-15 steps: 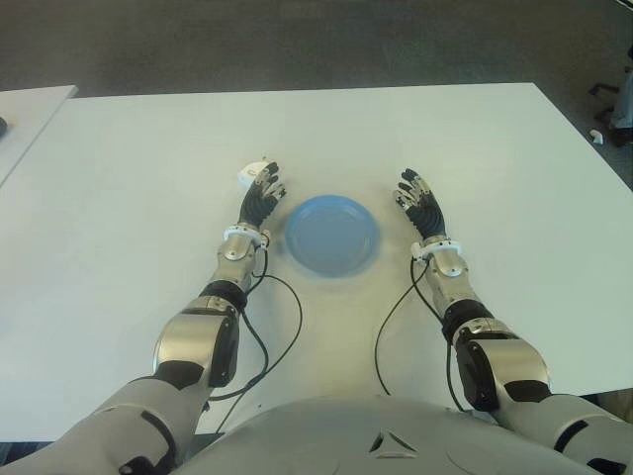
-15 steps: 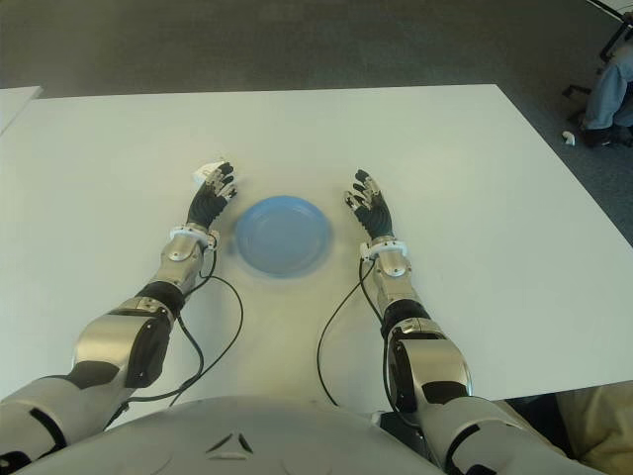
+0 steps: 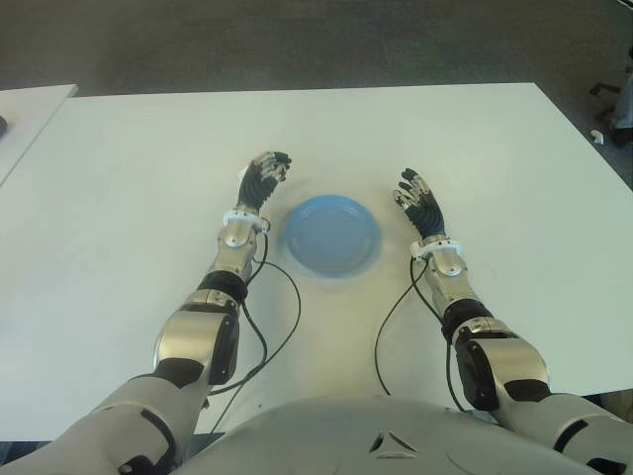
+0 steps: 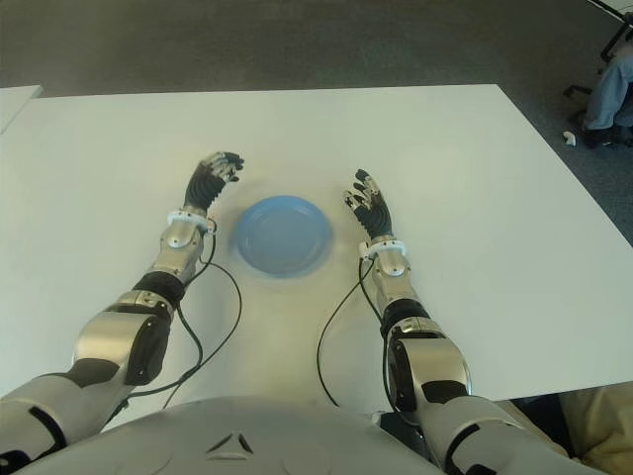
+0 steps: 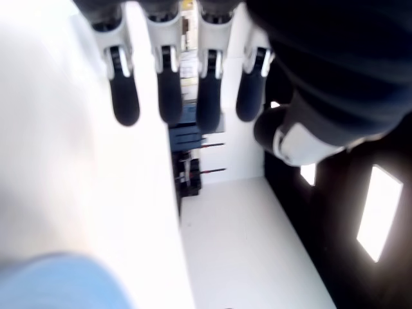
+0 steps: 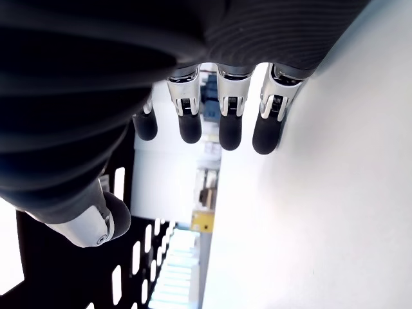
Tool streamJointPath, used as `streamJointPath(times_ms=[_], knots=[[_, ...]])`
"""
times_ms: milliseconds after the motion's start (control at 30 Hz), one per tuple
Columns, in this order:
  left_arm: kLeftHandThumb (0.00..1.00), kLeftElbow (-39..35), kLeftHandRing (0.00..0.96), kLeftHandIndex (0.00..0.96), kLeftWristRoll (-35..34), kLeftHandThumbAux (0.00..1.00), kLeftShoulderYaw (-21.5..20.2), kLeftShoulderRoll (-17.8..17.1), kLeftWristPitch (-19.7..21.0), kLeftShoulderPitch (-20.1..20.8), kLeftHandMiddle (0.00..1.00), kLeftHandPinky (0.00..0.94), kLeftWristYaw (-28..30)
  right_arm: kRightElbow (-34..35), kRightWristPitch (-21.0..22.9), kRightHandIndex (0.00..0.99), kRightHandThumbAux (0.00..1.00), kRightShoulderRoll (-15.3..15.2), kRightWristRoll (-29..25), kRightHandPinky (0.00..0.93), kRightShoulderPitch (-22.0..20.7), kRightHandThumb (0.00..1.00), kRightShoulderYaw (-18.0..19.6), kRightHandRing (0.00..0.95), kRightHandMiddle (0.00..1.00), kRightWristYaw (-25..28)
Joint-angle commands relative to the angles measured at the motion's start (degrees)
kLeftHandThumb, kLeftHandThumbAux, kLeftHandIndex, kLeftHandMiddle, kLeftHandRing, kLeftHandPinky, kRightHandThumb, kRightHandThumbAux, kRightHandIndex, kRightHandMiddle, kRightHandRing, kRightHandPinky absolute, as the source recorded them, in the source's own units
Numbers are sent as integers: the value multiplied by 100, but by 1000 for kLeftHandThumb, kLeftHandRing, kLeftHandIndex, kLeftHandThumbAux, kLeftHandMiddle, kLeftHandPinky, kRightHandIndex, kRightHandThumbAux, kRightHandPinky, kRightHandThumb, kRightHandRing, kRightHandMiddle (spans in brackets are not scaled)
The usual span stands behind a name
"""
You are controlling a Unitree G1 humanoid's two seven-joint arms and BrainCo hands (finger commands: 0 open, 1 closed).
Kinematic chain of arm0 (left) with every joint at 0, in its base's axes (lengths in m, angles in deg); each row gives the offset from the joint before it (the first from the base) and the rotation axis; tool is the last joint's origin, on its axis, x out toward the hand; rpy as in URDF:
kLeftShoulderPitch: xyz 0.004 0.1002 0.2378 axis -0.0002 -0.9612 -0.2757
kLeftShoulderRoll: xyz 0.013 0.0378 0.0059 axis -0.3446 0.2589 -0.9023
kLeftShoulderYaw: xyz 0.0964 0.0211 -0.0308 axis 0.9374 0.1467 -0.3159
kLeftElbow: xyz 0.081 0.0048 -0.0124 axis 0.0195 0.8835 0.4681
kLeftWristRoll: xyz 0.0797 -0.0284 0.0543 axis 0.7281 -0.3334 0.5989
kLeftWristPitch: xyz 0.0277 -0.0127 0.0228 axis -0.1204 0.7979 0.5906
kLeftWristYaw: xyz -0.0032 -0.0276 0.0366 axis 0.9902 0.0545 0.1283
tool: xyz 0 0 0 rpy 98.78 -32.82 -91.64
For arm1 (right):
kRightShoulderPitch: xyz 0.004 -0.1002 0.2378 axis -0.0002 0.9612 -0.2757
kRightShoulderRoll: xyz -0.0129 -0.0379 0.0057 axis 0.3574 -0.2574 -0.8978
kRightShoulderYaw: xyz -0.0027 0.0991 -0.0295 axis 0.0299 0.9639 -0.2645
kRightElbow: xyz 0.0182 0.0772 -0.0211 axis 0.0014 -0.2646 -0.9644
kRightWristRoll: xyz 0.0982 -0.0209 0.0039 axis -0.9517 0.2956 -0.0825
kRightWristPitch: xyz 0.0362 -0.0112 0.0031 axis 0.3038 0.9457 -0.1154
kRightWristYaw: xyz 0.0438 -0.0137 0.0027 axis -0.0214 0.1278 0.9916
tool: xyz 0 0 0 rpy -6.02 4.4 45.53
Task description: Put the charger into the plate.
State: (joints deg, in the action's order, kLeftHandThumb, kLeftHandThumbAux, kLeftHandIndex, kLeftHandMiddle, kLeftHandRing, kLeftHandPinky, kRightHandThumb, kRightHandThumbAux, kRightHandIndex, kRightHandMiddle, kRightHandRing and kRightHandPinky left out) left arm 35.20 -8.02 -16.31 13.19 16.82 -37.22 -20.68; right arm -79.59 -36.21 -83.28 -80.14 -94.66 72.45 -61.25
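White table [image 3: 138,178] on dark carpet [image 3: 297,40]; blue plate [image 3: 331,234] between the hands; left hand [image 3: 263,179] over the charger (mostly hidden), grip unclear; right hand [image 3: 419,203] fingers spread.

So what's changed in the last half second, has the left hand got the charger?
The left hand rose slightly over the spot where the charger lay. Only an edge of the charger still shows, and the left wrist view shows nothing in the hand, so no grasp is confirmed. The blue plate and the open right hand, to the plate's right, stayed put.
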Motion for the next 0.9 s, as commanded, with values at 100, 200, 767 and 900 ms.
streamJointPath(times_ms=[100,200,767,900], knots=[[809,-249,477,394,458,666,192,-283,69,129,502,514,-689,-404,354,65,604,108,73,124,357,145,-49,93,99,37],[831,-315,523,397,678,664,274,-479,207,362,530,556,-956,-424,350,67,602,112,59,125,349,145,-38,97,103,56],[849,-1069,734,435,2394,659,1264,-701,808,700,500,788,-2907,-538,316,71,589,90,59,134,316,141,-15,110,114,77],[849,-984,765,438,2694,659,1457,-734,936,780,494,810,-3294,-534,307,71,592,74,69,144,323,144,-23,110,114,67]])
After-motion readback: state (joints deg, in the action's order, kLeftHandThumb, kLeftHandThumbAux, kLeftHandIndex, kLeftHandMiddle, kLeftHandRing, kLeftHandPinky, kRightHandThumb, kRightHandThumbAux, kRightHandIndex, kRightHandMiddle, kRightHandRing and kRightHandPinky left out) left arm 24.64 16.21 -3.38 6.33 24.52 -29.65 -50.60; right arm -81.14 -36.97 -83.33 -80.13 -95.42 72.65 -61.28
